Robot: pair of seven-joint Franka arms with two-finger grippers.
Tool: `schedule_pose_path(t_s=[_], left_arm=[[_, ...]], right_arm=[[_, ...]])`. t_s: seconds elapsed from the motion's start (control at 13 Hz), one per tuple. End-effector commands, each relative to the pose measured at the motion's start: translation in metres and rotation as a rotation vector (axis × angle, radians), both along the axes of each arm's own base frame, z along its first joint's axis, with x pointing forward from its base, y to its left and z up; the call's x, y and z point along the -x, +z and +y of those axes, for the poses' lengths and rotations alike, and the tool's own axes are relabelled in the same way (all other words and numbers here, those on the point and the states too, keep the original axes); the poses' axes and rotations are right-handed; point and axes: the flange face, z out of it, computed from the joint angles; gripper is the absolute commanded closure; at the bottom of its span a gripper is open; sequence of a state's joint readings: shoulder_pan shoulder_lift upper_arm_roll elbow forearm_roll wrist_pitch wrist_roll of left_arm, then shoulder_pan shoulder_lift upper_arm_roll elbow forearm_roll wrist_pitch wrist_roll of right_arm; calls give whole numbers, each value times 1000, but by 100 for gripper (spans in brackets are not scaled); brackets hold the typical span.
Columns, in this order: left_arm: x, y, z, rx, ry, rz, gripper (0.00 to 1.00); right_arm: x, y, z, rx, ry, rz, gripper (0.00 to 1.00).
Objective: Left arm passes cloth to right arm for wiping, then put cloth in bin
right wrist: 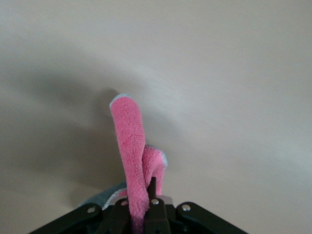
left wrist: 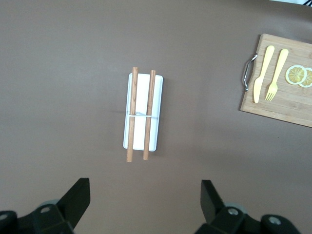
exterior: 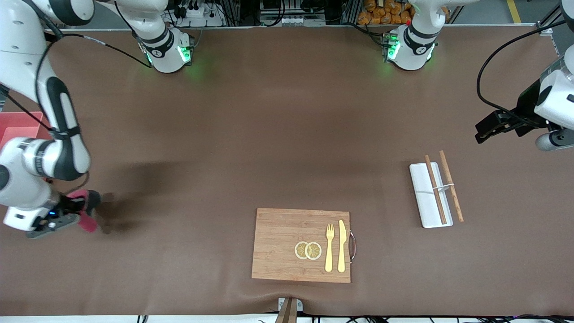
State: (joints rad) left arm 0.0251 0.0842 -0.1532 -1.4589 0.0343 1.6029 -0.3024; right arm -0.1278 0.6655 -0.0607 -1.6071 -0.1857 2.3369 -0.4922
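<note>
Cloth clenched in my right end effector [exterior: 74,211], low over the bench [exterior: 269,134] at the left edge of the front frame.

The cloth [exterior: 85,211] is pinched between my right fingers [right wrist: 155,195], pink pile out, with a grey face peeking near the grip; one fold stands up floppy in the right wrist view, so it is soft, light and not slippery, though it will sag and drag. My guess: best held at the folded middle, not a loose corner, so it wipes flat. The bin [exterior: 20,128] shows as a pink corner at the left edge, above the cloth in the frame, partly hidden by my right arm. My left end effector [left wrist: 146,200] waits with its fingers spread and holding nothing, at the right edge, over bare bench by the tray [exterior: 423,197] with chopsticks [exterior: 444,186]. The cutting board [exterior: 278,246] is lower centre.
</note>
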Motion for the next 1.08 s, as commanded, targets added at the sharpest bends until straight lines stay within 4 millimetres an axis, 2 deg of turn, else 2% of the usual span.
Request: schedule_pose_path(t_s=[0.0,0.15,0.38,0.62,0.69,0.85,1.0], left_arm=[[10,3,4,-25,-16,-5,0],[8,3,4,-24,-16,-6,0],[7,3,6,-25,-15,-8,0],[5,-1,9,-25,-9,0,0],[5,-1,10,-25,-7,0,0],[4,1,9,-24,-2,-5,0],[5,1,10,-22,2,-3,0]], right_arm=[[1,-14,54,10,-93,-1,100],[3,-21,114,1,-186,-12,100],[14,-28,216,-22,-331,-23,100],[38,-17,312,-109,-501,50,100],[44,-12,338,-131,-544,60,100],[41,8,345,-188,-595,55,100],[38,35,328,-183,-593,61,100]])
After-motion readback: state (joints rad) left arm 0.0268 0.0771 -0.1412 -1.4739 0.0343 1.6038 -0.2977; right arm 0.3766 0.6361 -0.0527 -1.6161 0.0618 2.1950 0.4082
